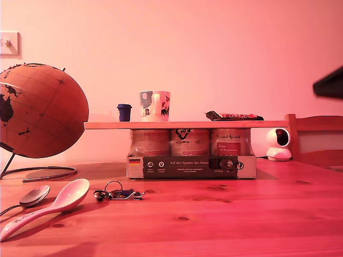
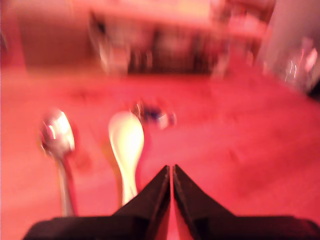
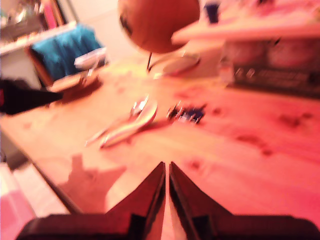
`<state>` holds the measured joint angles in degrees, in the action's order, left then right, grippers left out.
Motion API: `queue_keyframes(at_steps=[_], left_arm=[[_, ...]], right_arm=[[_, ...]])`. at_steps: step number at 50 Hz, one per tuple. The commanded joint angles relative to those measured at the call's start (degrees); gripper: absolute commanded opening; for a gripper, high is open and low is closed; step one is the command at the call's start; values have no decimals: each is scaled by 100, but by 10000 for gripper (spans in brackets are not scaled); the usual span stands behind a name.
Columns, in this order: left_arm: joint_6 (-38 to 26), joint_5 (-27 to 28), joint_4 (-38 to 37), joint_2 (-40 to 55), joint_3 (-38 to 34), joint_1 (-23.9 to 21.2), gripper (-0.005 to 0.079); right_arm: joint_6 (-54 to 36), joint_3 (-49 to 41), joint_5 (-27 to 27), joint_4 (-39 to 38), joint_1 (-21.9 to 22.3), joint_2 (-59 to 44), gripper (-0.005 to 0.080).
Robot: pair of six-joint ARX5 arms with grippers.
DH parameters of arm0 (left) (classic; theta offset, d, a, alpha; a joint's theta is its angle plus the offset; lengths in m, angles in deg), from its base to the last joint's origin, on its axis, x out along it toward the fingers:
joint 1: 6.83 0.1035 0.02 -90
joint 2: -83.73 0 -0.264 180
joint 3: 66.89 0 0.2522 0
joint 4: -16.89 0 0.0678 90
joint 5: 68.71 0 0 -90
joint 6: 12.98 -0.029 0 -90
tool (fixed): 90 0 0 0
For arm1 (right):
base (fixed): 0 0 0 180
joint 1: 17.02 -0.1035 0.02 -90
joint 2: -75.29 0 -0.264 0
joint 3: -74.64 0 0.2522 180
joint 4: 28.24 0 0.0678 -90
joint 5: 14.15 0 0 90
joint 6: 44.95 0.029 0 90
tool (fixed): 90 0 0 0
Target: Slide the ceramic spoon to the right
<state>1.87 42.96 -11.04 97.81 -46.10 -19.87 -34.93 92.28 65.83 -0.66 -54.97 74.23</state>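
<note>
1. My first gripper (image 2: 171, 172): jaws pressed tip to tip, clenched on nothing. It hangs above the table (image 1: 225, 225), w/ the ceramic spoon (image 2: 126, 150) just ahead of the tips and a bit off to one side. The handle end runs back toward the gripper; the bowl points away from it.

2. My second gripper (image 3: 166, 170): also clenched, empty, tips together. It sees the ceramic spoon (image 3: 131, 125) well ahead and off to one side, so it is the farther one. A dark arm part (image 3: 25, 97) pokes in at the edge of this wrist view; can't tell for sure whose.

3. Spoon's place: on the bare wood at the exterior view's left, near the front edge. The ceramic spoon (image 1: 45, 206) lies diagonal, w/ the bowl up toward the middle and the handle tip down by the exterior view's lower left corner.

4. Neighbours: the metal spoon (image 1: 29, 199) lies just beside it, on the exterior view's left, roughly parallel. The keys (image 1: 119, 194) sit near the bowl on the exterior view's right, close but apart as far as I can tell. The globe (image 1: 40, 110) stands behind.

5. Judgement: my first gripper is nearer and almost in line w/ the handle, so it's the likely pusher. The slide goes across the long axis, toward the exterior view's right. The closed tips would need to come in on the metal-spoon side, in the narrow gap between the two spoons.

6. Risk: the keys lie in the path, so the bowl may hit them. A push off-centre would spin the spoon rather than shift it.
</note>
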Motion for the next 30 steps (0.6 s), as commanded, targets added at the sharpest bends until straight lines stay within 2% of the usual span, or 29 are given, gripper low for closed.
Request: queue_keyframes(at_steps=[1, 11, 22, 30], left_arm=[[22, -83, -52, 319, 304, -90, -21], [122, -271, -719, 1738, 1117, -315, -20], [-155, -743, -758, 3169, 1788, -511, -20], [-293, -1088, -1075, 4096, 2302, -586, -20]], right_arm=[[-136, 74, 131, -24, -114, -101, -12], [-293, 74, 326, -22, -302, -131, -12], [-297, 74, 363, -15, -302, -131, -12], [-299, 74, 426, -4, -302, -131, -12]])
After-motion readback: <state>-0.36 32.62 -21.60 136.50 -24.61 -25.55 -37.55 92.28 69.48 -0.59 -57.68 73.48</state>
